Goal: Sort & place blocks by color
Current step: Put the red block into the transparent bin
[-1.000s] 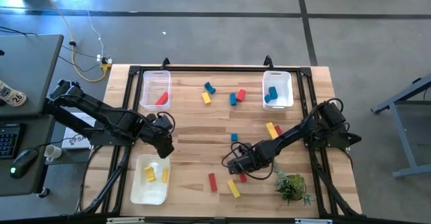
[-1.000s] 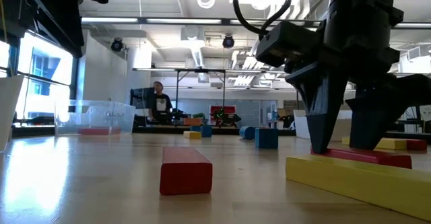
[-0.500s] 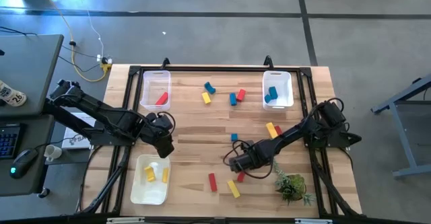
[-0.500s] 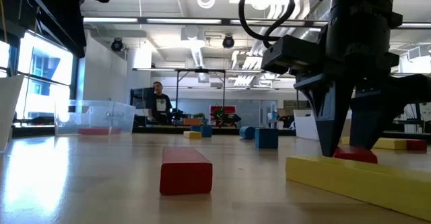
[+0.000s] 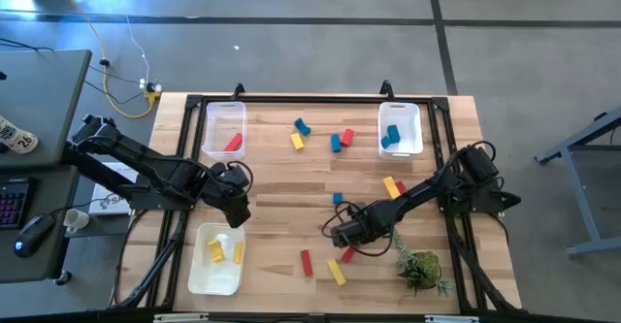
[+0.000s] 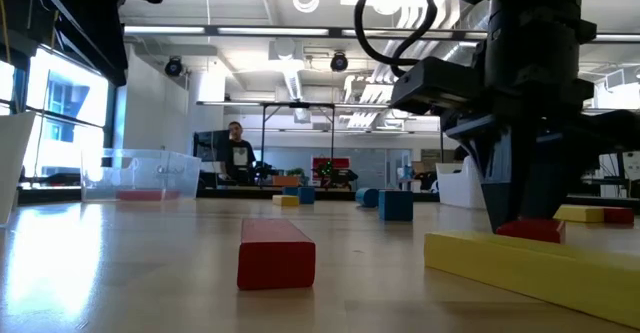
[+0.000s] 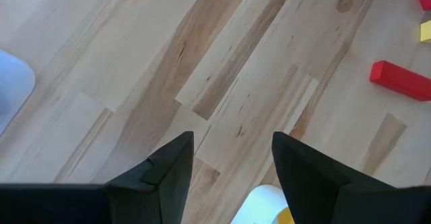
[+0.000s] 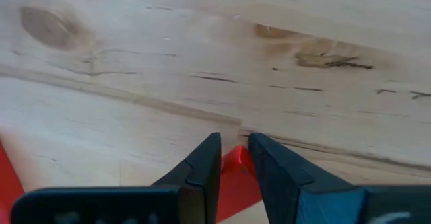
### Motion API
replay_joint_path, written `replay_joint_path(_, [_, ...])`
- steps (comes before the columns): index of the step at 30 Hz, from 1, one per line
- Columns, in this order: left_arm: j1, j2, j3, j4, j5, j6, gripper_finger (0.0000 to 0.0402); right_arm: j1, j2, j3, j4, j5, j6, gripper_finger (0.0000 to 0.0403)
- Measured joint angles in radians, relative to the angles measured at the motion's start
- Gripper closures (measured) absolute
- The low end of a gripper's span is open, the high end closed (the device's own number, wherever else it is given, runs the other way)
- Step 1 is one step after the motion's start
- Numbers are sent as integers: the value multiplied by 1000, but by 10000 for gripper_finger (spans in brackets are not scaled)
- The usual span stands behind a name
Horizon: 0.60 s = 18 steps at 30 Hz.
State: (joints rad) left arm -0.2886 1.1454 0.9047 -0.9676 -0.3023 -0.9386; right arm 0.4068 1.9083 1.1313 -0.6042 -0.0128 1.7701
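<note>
My right gripper [image 5: 345, 238] stands near the table's front right and is shut on a small red block [image 6: 531, 230] that lies on the wood. A yellow bar [image 6: 540, 265] and another red block [image 6: 277, 254] lie close by, toward the near edge. More loose blocks lie at the far middle: blue [image 5: 303, 126], yellow [image 5: 297, 141], blue [image 5: 336, 142], red [image 5: 347, 136]. My left gripper [image 5: 234, 209] hangs open over bare wood, just beyond the near-left bin [image 5: 199, 265] that holds yellow blocks. My right gripper pinches the red block between its two fingers; one end of the block [image 8: 235, 161] shows in the narrow gap between them. The fingers [image 6: 503, 205] come from above, pointing down. The block lies flat on the table.
A clear bin at the far left [image 5: 209, 129] holds a red block; another at the far right [image 5: 415, 129] holds blue ones. A yellow block [image 5: 391, 187], a red one [image 5: 401, 189] and a blue cube [image 5: 338, 198] lie mid-right. A small green plant [image 5: 420, 268] stands near the front right.
My right gripper's fingers have closed from either side onto the red block. In the low view the block has turned from broadside to nearly end-on while staying on the table. The gripper has shifted slightly toward the table's right edge.
</note>
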Motion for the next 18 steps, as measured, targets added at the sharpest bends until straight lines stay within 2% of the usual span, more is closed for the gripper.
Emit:
replay_joint_path(11, [0, 0, 0, 0, 0, 0, 211, -11, -26, -1, 12, 23, -76, 275])
replay_joint_path(18, [0, 0, 0, 0, 0, 0, 211, -45, -90, -4, 5, 86, -241, 267])
